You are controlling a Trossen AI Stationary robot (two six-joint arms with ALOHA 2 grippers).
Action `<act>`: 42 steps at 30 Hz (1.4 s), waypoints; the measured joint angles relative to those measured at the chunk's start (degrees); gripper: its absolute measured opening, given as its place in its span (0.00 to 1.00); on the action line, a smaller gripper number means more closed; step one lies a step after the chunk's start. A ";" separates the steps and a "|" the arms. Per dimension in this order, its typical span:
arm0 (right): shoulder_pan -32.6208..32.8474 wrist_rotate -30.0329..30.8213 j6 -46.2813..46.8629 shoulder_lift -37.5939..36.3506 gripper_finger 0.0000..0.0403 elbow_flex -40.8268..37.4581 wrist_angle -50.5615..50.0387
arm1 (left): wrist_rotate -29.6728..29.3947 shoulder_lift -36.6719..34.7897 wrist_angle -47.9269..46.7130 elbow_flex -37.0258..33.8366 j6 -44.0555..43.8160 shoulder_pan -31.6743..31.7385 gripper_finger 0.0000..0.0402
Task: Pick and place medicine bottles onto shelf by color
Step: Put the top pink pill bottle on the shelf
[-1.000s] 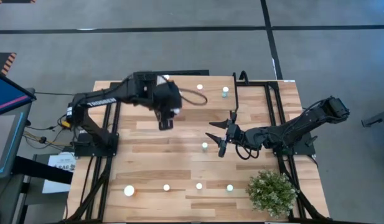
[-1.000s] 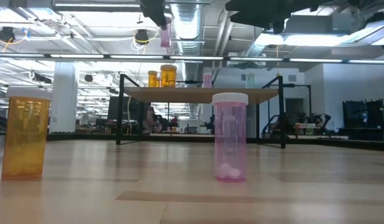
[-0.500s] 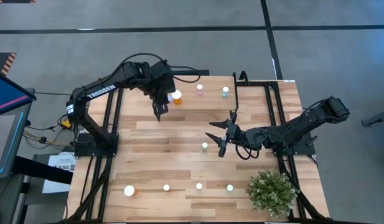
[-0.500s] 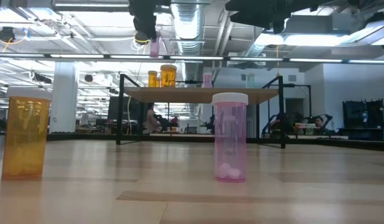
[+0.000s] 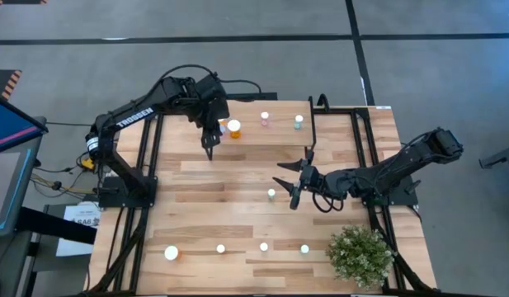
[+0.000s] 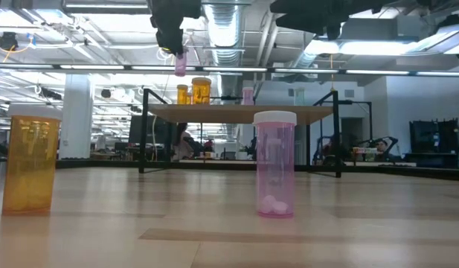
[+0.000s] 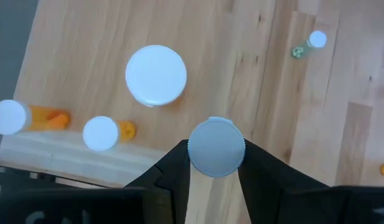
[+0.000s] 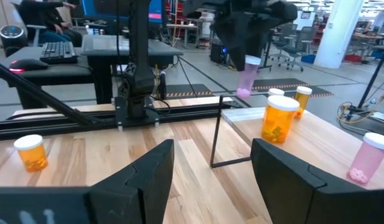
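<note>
Left gripper: fingers clamped on a pink bottle — hanging over the shelf, near the large orange bottle.
Right gripper: fingers apart, empty — mid-table, beside a teal bottle.

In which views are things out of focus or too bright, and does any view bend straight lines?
Left wrist view: the held bottle's cap looks soft and grey, being so close, while the big white cap on the shelf is washed out. Low view: the ceiling lamps glare and the pink bottle is sharp. High view: even light, caps show as white dots. No view clearly bends lines.
</note>
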 joint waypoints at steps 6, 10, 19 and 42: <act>0.99 0.02 0.01 0.00 0.58 0.00 -0.15 | 0.13 -2.88 2.38 -2.68 0.25 0.00 0.25; 1.47 0.02 -0.01 0.00 0.58 0.00 -0.23 | 0.13 -8.31 6.93 -8.93 0.12 0.29 0.25; 0.08 0.07 -0.06 -0.01 0.58 0.00 2.04 | -0.09 -12.03 11.56 -16.54 -1.31 0.32 0.25; 0.05 0.07 -0.64 -0.02 0.58 0.00 1.92 | 0.57 -11.08 19.51 -26.51 0.12 7.01 0.25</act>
